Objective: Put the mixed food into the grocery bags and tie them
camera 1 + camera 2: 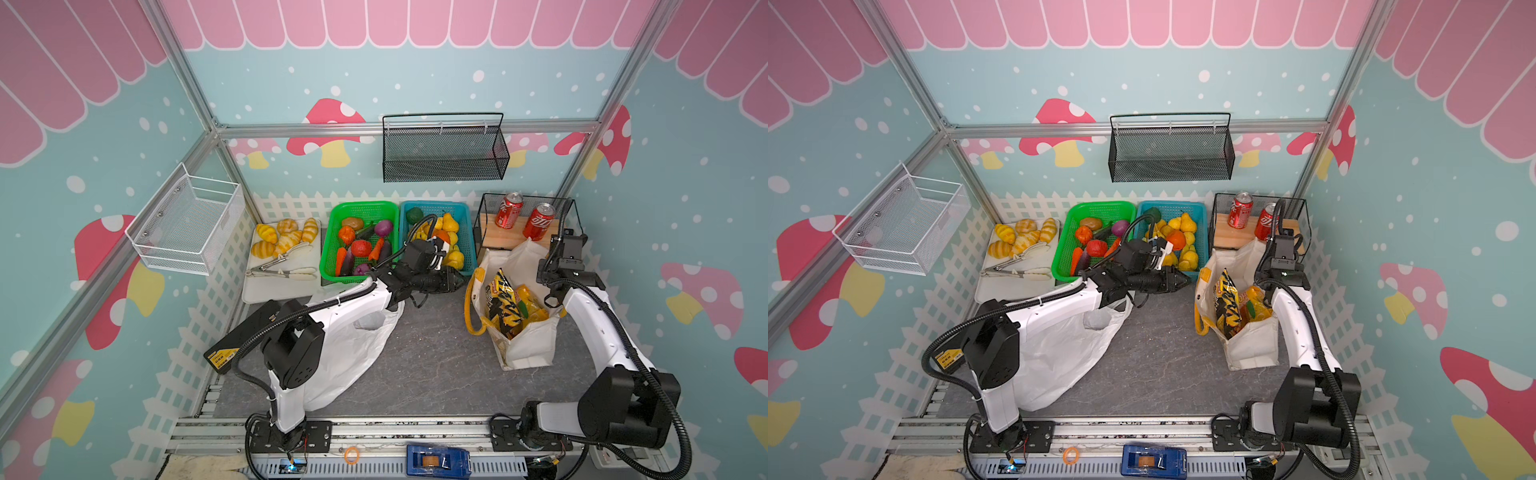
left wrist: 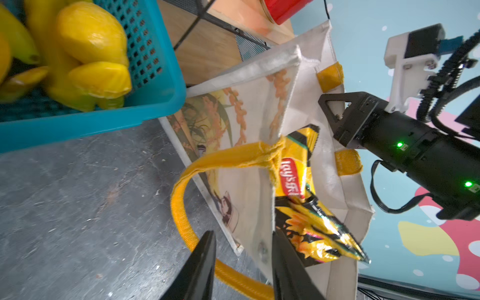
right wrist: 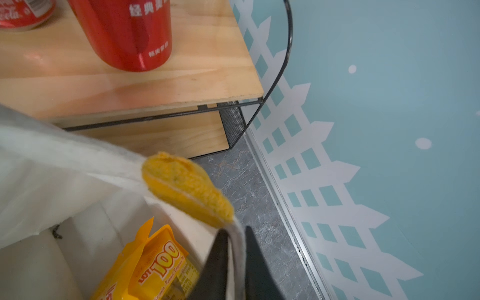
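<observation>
The task looks partly done. The cloth tote (image 1: 528, 349) stands open on the right of the tabletop (image 1: 436, 365) with snack packets (image 1: 505, 305) upright inside it, its yellow handle (image 2: 181, 187) hanging loose and untied. The white plastic bag (image 1: 353, 361) lies flat under the left arm, apparently unfilled and also untied (a grey patch shows through one handle cut-out, but what it is cannot be told). Yellow and orange toy fruits (image 1: 1187, 224) sit in the blue basket (image 1: 470, 232) at the back, so packing and both knots seem left to do. The left gripper (image 2: 242, 233) hovers just beside the tote's near wall with its jaws apart, the handle loop running beneath them. The right gripper (image 3: 236, 233) straddles the tote's far rim, one jaw on each side of the cloth; whether it pinches or merely brackets it cannot be told. The surface is grey, marbled and scuffed. Around it stand teal walls (image 1: 685, 208) printed with mushrooms, pink scallops and a white picket fence, framed in aluminium.
</observation>
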Tool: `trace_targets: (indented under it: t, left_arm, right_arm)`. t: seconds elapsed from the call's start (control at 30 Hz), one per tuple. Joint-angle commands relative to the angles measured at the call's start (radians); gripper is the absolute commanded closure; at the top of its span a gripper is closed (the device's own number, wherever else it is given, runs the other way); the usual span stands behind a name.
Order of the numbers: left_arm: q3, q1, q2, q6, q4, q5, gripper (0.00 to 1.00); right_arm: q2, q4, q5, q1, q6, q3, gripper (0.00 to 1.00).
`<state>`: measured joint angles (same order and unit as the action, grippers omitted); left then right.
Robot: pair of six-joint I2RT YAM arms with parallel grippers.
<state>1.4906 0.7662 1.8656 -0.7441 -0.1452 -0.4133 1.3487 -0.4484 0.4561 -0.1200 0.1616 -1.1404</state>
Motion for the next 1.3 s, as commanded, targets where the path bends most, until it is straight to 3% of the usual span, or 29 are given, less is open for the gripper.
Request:
trace_targets:
  t: [0.0, 0.13, 0.27, 0.43, 0.63, 0.7, 0.9, 0.97, 1.13, 1.27]
  left_arm:
    - [-0.060, -0.016, -0.105, 0.033, -0.022, 0.056, 0.55]
    - [-0.159, -0.025, -0.205, 0.055, -0.013, 0.095, 0.47]
    - [-0.279, -0.050, -0.321, 0.089, -0.015, 0.152, 0.41]
    - [-0.408, -0.105, -0.450, 0.095, -0.024, 0.216, 0.39]
    - [-0.470, -0.133, -0.518, 0.113, -0.066, 0.256, 0.39]
    - [-0.481, -0.134, -0.523, 0.114, -0.073, 0.265, 0.39]
    - [-0.495, -0.134, -0.512, 0.105, -0.073, 0.255, 0.39]
    - [-0.497, -0.134, -0.511, 0.105, -0.073, 0.252, 0.39]
    - [-0.507, -0.137, -0.512, 0.112, -0.069, 0.255, 0.39]
    - [-0.519, -0.143, -0.501, 0.115, -0.060, 0.243, 0.39]
  right_arm:
    - [-0.037, 0.037, 0.019, -0.007, 0.006, -0.007, 0.61]
    - [-0.119, 0.029, -0.032, -0.002, 0.011, -0.027, 0.45]
    - [-0.210, -0.024, -0.185, 0.064, 0.016, -0.034, 0.34]
    - [-0.314, -0.096, -0.423, 0.161, 0.052, 0.039, 0.32]
    - [-0.310, -0.133, -0.490, 0.224, 0.063, 0.174, 0.32]
    - [-0.282, -0.125, -0.424, 0.223, 0.058, 0.205, 0.36]
    - [-0.228, -0.101, -0.135, 0.222, 0.075, 0.203, 0.71]
    - [-0.206, -0.115, -0.022, 0.217, 0.075, 0.193, 0.77]
    - [-0.126, -0.113, 0.118, 0.191, 0.081, 0.176, 0.81]
    - [-0.038, -0.076, 0.098, 0.145, 0.083, 0.177, 0.80]
